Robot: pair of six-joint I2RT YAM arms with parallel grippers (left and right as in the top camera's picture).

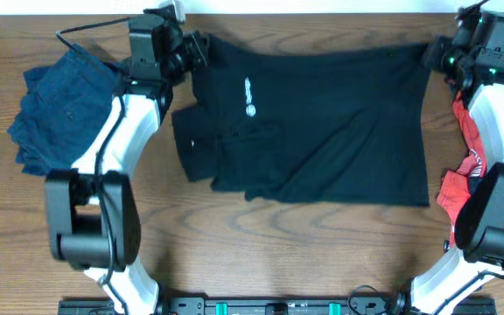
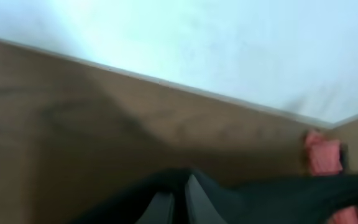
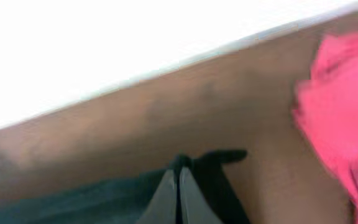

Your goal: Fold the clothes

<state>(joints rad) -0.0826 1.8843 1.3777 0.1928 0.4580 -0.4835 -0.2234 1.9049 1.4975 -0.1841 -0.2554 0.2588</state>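
Observation:
A black short-sleeved shirt [image 1: 322,122] with small white logos is held up by its far corners over the middle of the table, its lower left part creased and folded over. My left gripper [image 1: 197,49] is shut on the shirt's far left corner. In the left wrist view its fingertips [image 2: 181,184] pinch dark fabric [image 2: 278,199] well above the wood. My right gripper [image 1: 434,52] is shut on the far right corner. The right wrist view shows that gripper [image 3: 178,170] closed on black cloth [image 3: 222,186]. The stretch between the two corners hangs above the table.
A navy garment [image 1: 59,105] lies crumpled at the left, beside the left arm. A red garment [image 1: 462,175] sits at the right edge under the right arm, also seen as the red garment [image 3: 347,124] close to the right gripper. Bare wood [image 1: 322,254] shows in front of the shirt.

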